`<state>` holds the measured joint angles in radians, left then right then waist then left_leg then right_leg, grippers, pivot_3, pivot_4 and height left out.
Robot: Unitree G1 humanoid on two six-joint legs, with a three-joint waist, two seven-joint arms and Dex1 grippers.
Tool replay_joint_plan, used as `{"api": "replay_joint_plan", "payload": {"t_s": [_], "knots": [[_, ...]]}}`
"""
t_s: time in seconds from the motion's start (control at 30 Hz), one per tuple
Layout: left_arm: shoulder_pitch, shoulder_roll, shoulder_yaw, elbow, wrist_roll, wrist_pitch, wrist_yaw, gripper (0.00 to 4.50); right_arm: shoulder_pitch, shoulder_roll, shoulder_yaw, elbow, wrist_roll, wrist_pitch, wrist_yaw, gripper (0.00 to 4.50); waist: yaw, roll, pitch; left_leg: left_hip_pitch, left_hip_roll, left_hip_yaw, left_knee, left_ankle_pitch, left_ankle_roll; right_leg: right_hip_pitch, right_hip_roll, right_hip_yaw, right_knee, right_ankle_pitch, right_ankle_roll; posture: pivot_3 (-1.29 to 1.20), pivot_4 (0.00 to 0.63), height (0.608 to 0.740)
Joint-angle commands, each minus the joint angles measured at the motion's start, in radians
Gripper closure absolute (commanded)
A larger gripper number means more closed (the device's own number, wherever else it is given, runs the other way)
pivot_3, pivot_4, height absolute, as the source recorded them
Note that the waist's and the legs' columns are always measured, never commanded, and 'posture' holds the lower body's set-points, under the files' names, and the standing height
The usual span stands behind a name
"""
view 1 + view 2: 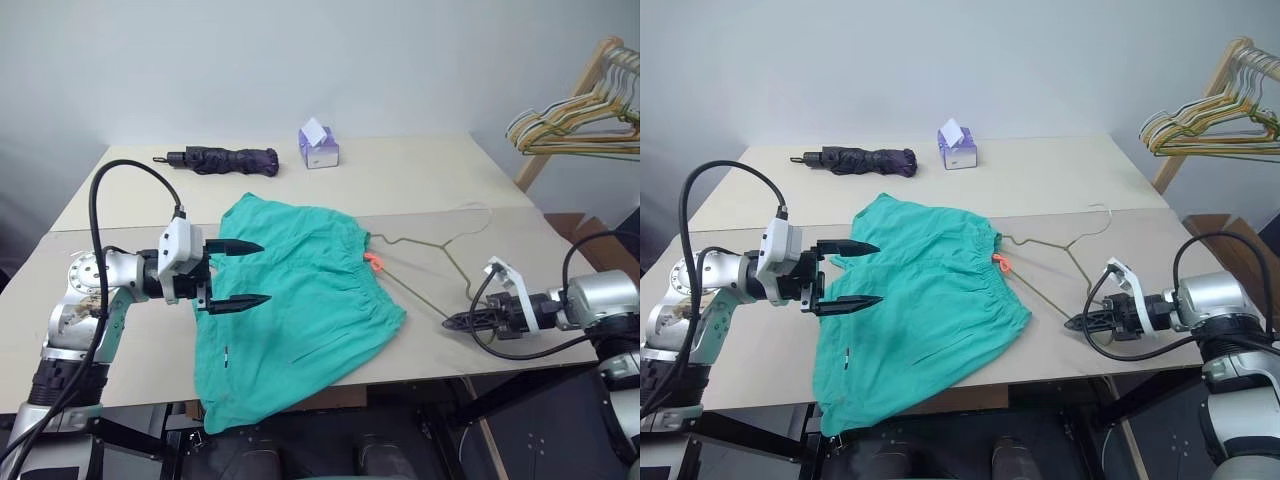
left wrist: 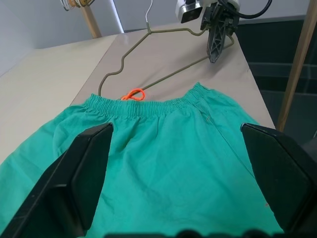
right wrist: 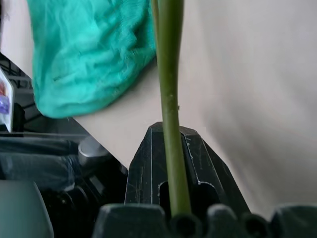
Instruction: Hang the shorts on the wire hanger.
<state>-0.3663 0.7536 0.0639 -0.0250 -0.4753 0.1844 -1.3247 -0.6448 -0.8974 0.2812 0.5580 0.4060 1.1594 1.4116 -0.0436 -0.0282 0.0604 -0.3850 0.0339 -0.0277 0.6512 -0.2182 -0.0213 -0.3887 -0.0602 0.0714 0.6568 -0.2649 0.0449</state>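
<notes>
The big bench (image 1: pixel 420 180) holds the green shorts (image 1: pixel 300 300), lying flat with one leg hanging over the front edge. The shorts are not on the wire hanger (image 1: pixel 430 262) yet, so the hanging is still to do. The hanger lies with one end tucked in at the waistband. The right gripper (image 1: pixel 452 322) has its jaws pinching the hanger's corner. The left gripper (image 1: pixel 245 272) hovers over the shorts, jaws spread wide. The bench behind has lots of open room.
</notes>
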Motion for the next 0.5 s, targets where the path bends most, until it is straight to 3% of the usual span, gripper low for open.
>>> {"api": "replay_joint_plan", "payload": {"t_s": [0.03,0.5], "knots": [[-0.011,0.018,0.022,-0.023,-0.009,-0.004,0.002,0.05,-0.032,-0.014,0.032,-0.022,-0.014,-0.022,0.054,4.5,0.0,0.0,0.0,0.0,0.0,0.0,0.0,0.0,0.0,0.0,0.0,0.0,0.0,0.0,0.0,0.04,0.019,0.74],[-0.029,0.028,0.01,-0.004,0.009,-0.029,-0.006,0.05,-0.245,0.173,0.063,0.303,-0.154,-0.137,0.015,4.5,0.001,0.0,0.0,0.0,0.0,0.0,0.0,0.0,0.0,0.0,0.0,0.0,0.0,0.0,0.0,0.06,0.016,0.74]]}}
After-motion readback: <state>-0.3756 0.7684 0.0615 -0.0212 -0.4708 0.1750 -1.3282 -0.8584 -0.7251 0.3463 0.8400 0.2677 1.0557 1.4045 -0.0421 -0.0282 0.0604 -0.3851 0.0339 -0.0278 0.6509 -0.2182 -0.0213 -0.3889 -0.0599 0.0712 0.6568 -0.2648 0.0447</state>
